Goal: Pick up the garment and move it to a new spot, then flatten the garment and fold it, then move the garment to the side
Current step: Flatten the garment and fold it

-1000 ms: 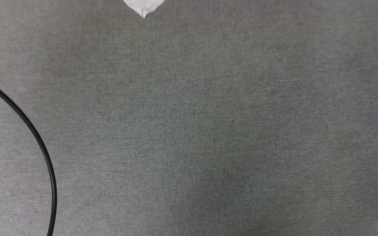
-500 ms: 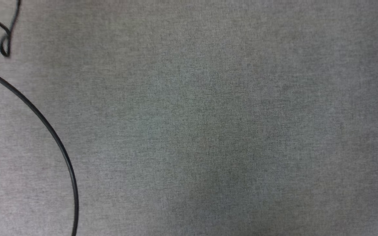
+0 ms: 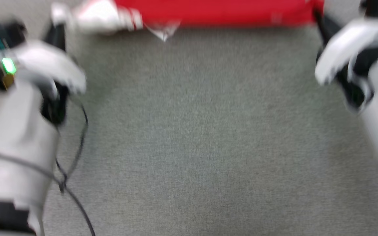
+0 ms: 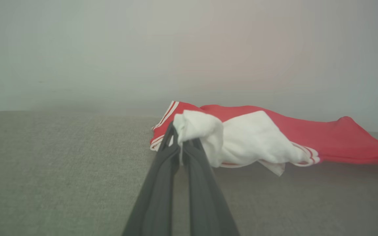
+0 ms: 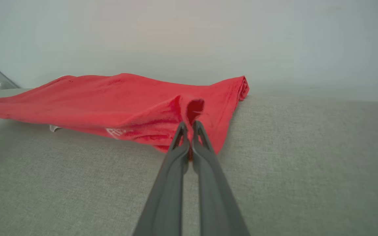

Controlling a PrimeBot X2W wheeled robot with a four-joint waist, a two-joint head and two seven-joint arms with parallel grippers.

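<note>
left arm: you see its pale forearm blurred at the left of the head view, with a black cable looping beside it over the grey table.
left end effector: your left wrist view has its two dark fingers pressed narrow on a bunched white sleeve of the garment, which it holds just above the table.
garment: you find it at the far edge of the head view. Its red body stretches as a band between both end effectors, with the striped sleeve trim at the left end.
right end effector: your right wrist view shows its fingers pinched together on a raised fold at the garment's red corner. The rest of the cloth lies on the table to the left.
</note>
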